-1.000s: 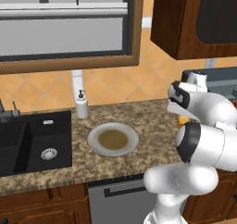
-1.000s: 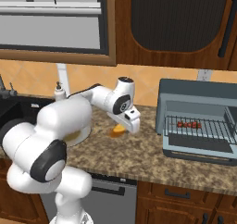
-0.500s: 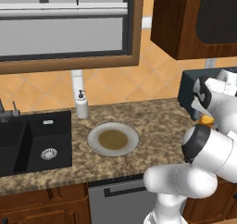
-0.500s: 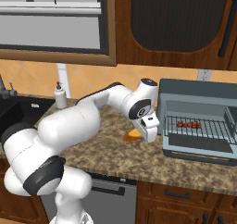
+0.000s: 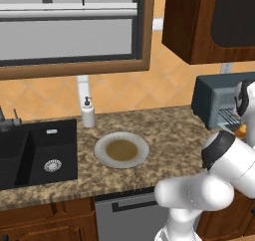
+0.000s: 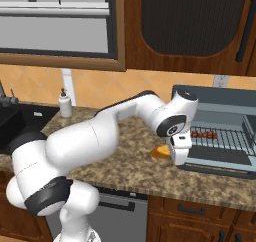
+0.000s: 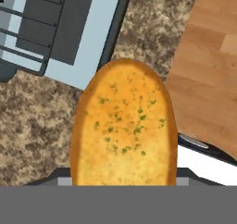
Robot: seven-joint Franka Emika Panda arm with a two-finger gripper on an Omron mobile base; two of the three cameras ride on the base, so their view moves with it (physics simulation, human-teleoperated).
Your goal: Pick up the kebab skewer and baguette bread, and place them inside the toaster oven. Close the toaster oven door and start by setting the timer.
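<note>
Now I've swung the gripper point(image 6: 178, 153), clamped on the baguette bread point(image 6: 161, 151), right to the toaster oven's point(image 6: 220, 136) open door; skewer point(image 6: 204, 134) already racked.

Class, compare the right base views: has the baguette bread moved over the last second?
Yes. The baguette bread, carried by the gripper, has travelled right across the counter toward the open toaster oven and now sits just left of its door.

- The speckled brown stone table point(image 5: 169, 130) runs along the wall.
- A grey plate point(image 5: 121, 150) lies on it.
- A white soap bottle point(image 5: 88, 113) stands near the black sink point(image 5: 37, 153).
- The toaster oven point(image 6: 220, 128) sits at the right end.
</note>
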